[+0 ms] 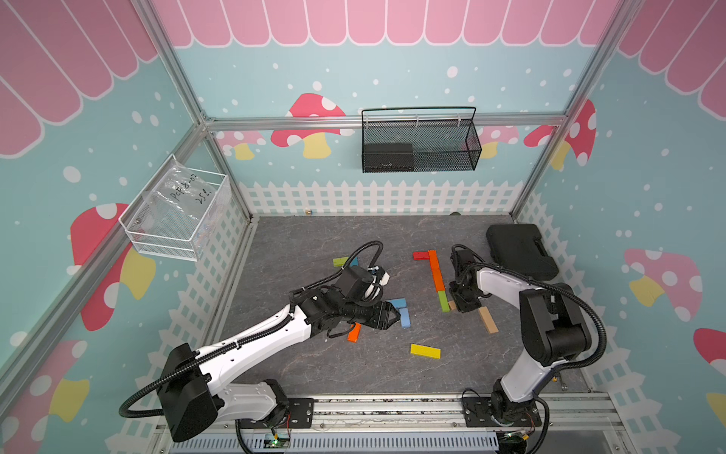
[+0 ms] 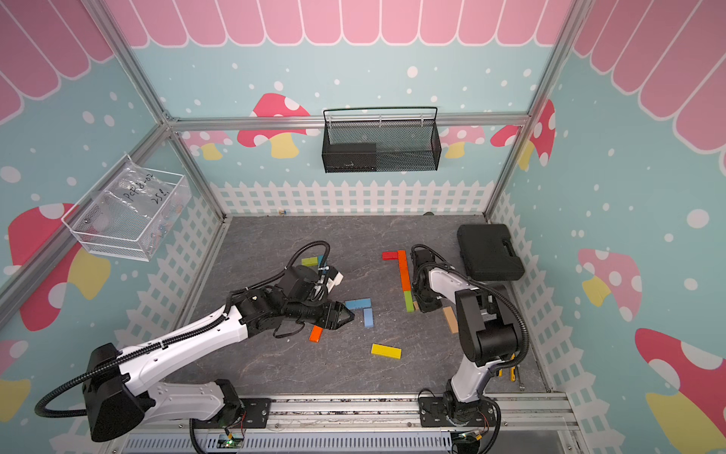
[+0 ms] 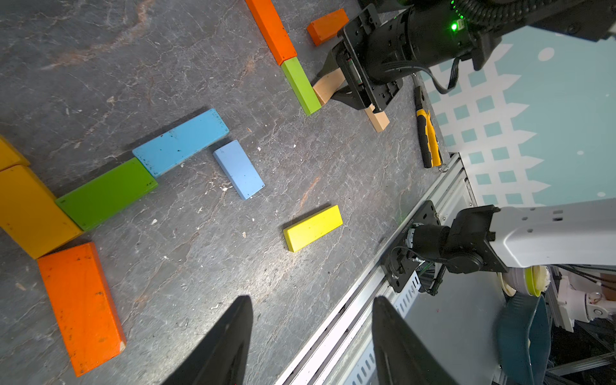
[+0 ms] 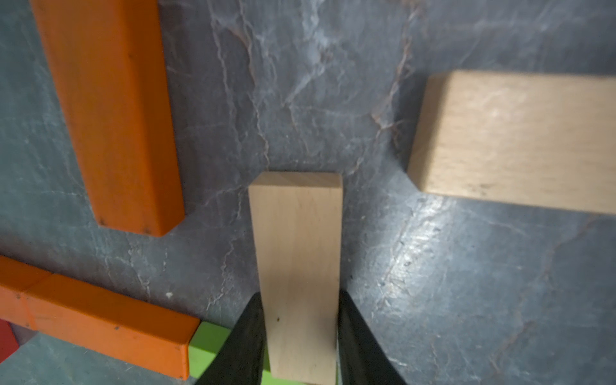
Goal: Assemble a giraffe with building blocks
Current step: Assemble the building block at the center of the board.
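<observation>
Underneath everything: grey slate-patterned tabletop (image 1: 314, 377).

1. Black plastic case (image 1: 520, 251): shut, far right corner, well apart from the blocks.
2. Left gripper (image 3: 313, 333): jaws spread, nothing between them. In both top views it hangs just beside the sky-blue block (image 1: 397, 302).
3. Right gripper (image 4: 300, 300): jaws pinching the held tan block (image 4: 296, 240) across its width, low at the tabletop.
4. Yellow-handled pliers (image 3: 427, 133): lying near the front rail, right side.
5. Block line, centre right: 2 orange bars (image 1: 436, 271) end to end, a red block (image 1: 421, 255) jutting leftward at the far end, a green block (image 1: 444, 300) closing the near end. The held tan block has 1 end against this green block's side.
6. Spare tan block (image 1: 488, 320): flat, near the right gripper, apart from the line.
7. Loose orange block (image 4: 106, 110): flat, beside the held tan block, not touching it.
8. Yellow block (image 1: 425, 351): alone, nearest the front.
9. Pale blue block (image 3: 238, 168): just beside the sky-blue block.
10. Cluster seen from the left wrist: second green block (image 3: 106, 193) touching the sky-blue block, then an amber block (image 3: 30, 210), then a near orange block (image 3: 81, 306).
11. Yellow-green block (image 1: 341, 261): beyond the left arm.
</observation>
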